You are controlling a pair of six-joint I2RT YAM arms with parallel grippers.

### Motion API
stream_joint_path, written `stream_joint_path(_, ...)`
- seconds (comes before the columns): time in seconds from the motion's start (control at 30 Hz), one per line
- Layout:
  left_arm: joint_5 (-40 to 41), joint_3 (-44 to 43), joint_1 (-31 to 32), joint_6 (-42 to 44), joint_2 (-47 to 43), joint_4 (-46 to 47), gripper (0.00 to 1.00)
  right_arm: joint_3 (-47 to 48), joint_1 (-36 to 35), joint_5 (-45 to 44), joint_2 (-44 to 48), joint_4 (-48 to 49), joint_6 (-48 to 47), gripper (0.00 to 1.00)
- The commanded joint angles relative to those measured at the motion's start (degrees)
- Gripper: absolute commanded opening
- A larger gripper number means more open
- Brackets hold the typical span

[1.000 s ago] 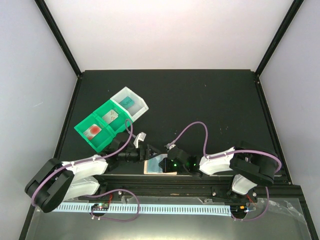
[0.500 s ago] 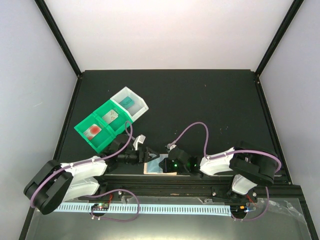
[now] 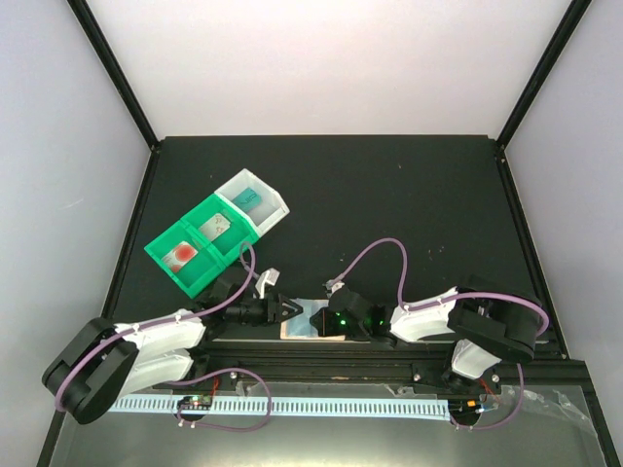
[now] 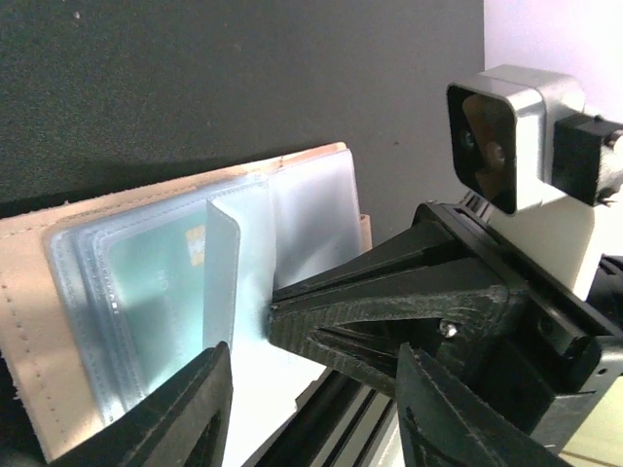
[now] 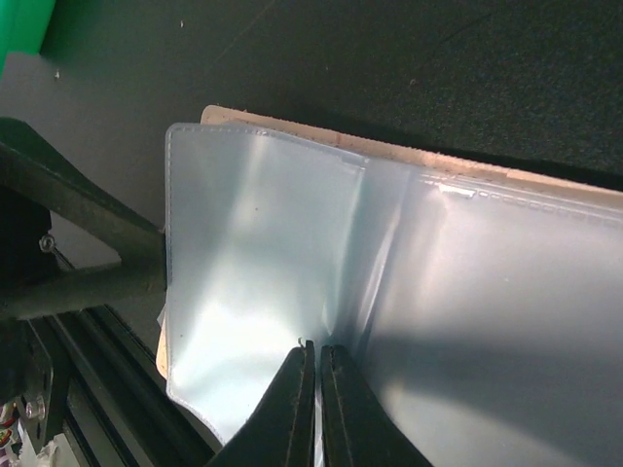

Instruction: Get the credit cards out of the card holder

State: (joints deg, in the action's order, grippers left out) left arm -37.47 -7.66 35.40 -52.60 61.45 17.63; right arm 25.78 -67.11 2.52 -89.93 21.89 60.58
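Peach-tan holder, top view: flat two-panel card holder point(image 3: 297, 329) with pale blue inner panels lies open at the near edge of the black table point(image 3: 389, 214). Three credit cards point(image 3: 216, 226) sit in the green and white plastic bins point(image 3: 200, 243), well apart.
Left hand, top view: left hand point(image 3: 289, 309) has slid closer to the holder, its jaws narrowing.
Left wrist view: fingers apart, gripping nothing; a teal card point(image 4: 151, 282) shows inside a clear plastic sleeve point(image 4: 222, 272).
Right wrist view: right hand point(image 5: 317, 375) pressed together, pinching the sleeve near the holder's middle.
Meaning: the teal card looks next to come out.
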Motion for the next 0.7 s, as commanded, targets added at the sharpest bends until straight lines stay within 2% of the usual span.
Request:
stream_joint_path(0.0, 0.5, 0.55, 0.69, -0.05, 1.52, 3.03, 0.44, -0.89, -0.12, -2.15, 1.1, -0.26, 0.25, 0.04)
stream_joint_path(0.13, 1.3, 0.46, 0.77, -0.07, 2.15, 2.56, 0.26, -0.91, -0.12, -2.43, 2.26, -1.24, 0.13, 0.07)
stream_joint_path(0.3, 3.64, -0.86, 0.75, 1.99, 1.75, -1.75, 0.2, -0.44, -0.11, -2.57, 5.02, -4.11, -0.65, 0.13)
stream_joint_path(0.5, 4.12, -1.08, 0.74, 2.38, 2.46, -2.12, 0.25, -0.43, -0.12, -6.14, 10.9, -11.81, -2.73, 0.25)
stream_joint_path(0.57, 4.25, -1.17, 0.75, 2.46, 2.59, -2.19, 0.29, -0.08, -0.09, -7.94, 12.73, -15.08, -3.68, 0.27)
stream_joint_path(0.67, 4.77, -1.39, 0.79, 2.88, 2.72, -2.78, 0.29, 0.06, -0.08, -11.74, 15.83, -20.8, -4.54, 0.29)
